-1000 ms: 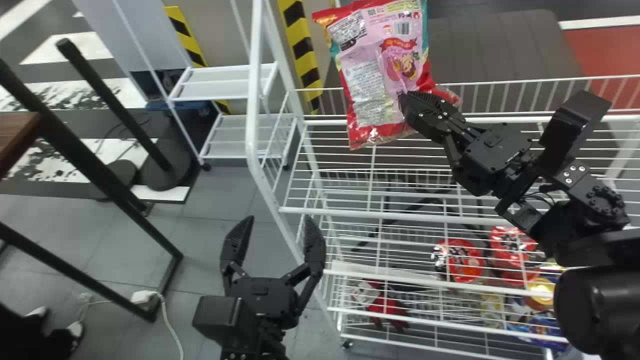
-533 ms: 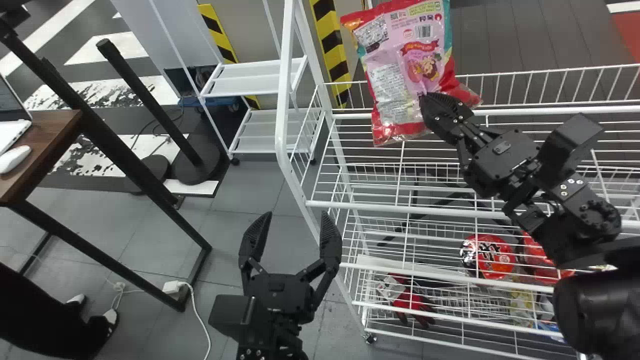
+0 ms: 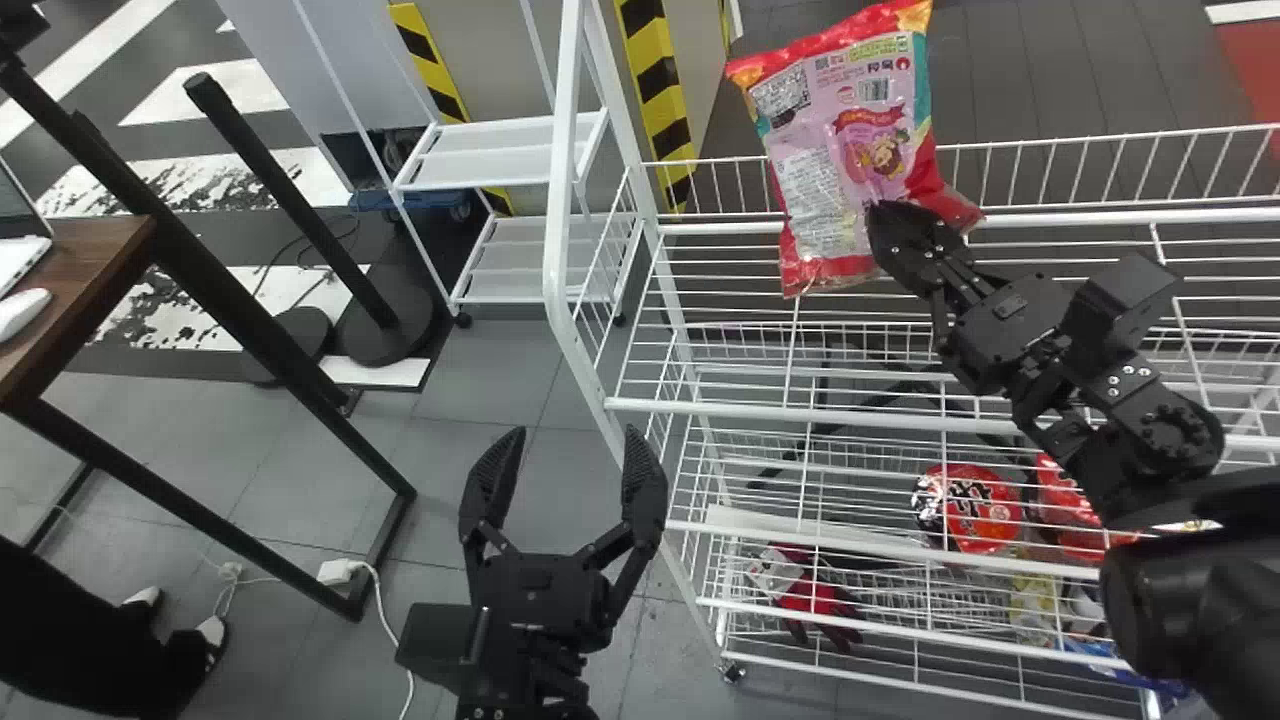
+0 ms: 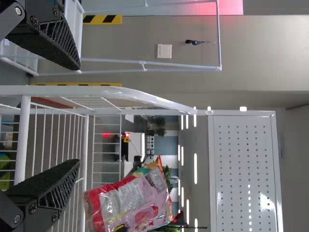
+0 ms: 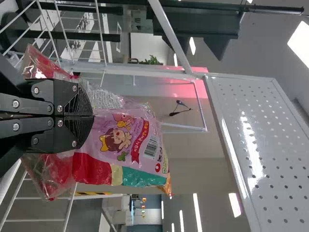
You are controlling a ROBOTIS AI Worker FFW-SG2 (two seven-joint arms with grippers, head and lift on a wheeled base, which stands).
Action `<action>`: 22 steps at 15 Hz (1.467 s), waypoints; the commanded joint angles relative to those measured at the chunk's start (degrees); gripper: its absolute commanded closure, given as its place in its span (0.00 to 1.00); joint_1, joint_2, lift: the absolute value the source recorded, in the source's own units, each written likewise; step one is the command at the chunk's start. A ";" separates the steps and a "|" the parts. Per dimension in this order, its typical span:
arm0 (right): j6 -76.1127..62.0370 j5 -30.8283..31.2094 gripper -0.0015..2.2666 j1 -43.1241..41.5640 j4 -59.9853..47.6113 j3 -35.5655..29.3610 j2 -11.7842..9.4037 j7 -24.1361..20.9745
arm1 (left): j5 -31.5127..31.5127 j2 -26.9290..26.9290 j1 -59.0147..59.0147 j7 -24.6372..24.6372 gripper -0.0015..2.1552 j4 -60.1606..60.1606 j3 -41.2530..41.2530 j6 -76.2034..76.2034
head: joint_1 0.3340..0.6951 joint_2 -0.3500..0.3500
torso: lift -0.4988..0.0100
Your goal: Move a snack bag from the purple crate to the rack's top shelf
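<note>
Head view: puffy pink-and-red plastic snack bag (image 3: 840, 150) hung over white wire rack (image 3: 563, 150), clamped in black two-fingered right gripper (image 3: 884, 218); matching left gripper (image 3: 575, 440) gaped, empty.
Left wrist view: bag looked crinkly, probably light, slippery.
Right wrist view: jaws pinched gathered end, likely best hold; plump middle seemed crushable.

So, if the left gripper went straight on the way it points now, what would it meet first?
Probably the rack's white end frame, which runs between the left gripper's fingertips in the left wrist view. Depth is unclear, though, so it might pass just beside it.
</note>
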 commanded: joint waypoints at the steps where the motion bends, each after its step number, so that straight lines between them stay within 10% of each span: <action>1: -0.11 -0.22 0.80 -1.65 3.13 0.03 0.05 0.01 | 0.23 0.00 -0.46 0.00 0.07 0.59 0.00 -0.26 | 1.00 0.92 | 0.96; 11: 4.29 -0.75 0.64 -4.20 8.14 1.35 0.05 -0.08 | 0.75 0.00 0.77 -0.09 0.07 1.29 0.44 -4.65 | 1.00 0.92 | 0.96; 17: 4.81 -2.24 0.14 -4.20 8.49 1.35 0.05 -0.08 | 0.93 0.00 1.12 -0.09 0.07 1.29 0.88 -5.71 | 1.00 0.92 | 0.96; 22: 4.99 -2.68 0.05 -3.05 7.78 1.00 0.05 0.01 | 1.02 0.00 1.03 -0.09 0.07 1.38 0.88 -5.53 | 1.00 0.92 | 0.96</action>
